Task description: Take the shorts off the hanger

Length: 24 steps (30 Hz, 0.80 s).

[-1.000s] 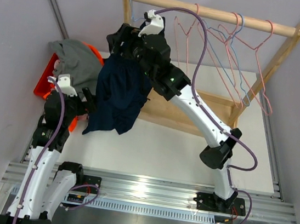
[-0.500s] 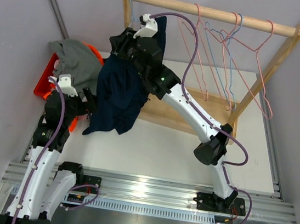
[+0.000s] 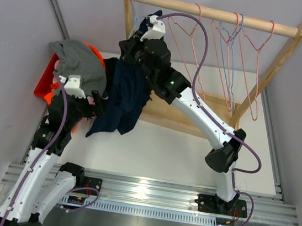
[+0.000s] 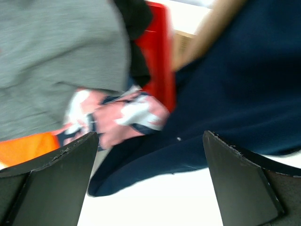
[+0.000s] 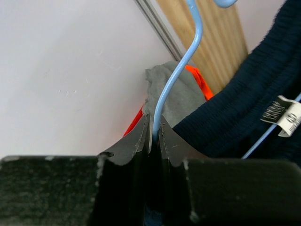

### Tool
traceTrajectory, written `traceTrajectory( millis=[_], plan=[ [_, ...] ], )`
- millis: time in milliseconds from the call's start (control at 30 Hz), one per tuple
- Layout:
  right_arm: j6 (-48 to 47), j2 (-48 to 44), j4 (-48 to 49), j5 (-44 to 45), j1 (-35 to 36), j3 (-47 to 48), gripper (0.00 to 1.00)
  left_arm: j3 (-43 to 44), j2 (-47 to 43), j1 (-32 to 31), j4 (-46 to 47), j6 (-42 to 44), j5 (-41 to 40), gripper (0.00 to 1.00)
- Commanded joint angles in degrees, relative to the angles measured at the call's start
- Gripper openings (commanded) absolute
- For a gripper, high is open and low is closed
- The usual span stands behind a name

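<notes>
The right gripper [image 5: 153, 121] is clamped on the hanger [image 5: 184, 61], likely so the navy shorts [image 3: 123, 95] can be tugged off by the spread left gripper [image 4: 149, 136].

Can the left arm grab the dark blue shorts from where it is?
Probably yes. The left gripper is open, and the navy shorts hang right ahead of its fingers, with nothing in between.
</notes>
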Motion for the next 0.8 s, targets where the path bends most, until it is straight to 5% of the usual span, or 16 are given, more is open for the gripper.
traceTrajectory(
  millis=[0,200,767],
  plan=[
    [-4.14,-9.05,5.48,2.32,1.24,-2.44,0.04,7.2,-1.46,-7.92,1.0,1.5,-1.35,0.99],
    [-5.02,-14.94,6.8,3.99,2.38,-8.33,0.03,15.56,0.2,-14.88,1.35,-1.83,6.19,0.99],
    [-5.73,-18.64,8.04,5.22,2.74,-13.08,0.01,9.33,-0.15,-22.26,12.59,-6.76,14.9,0.99]
  ],
)
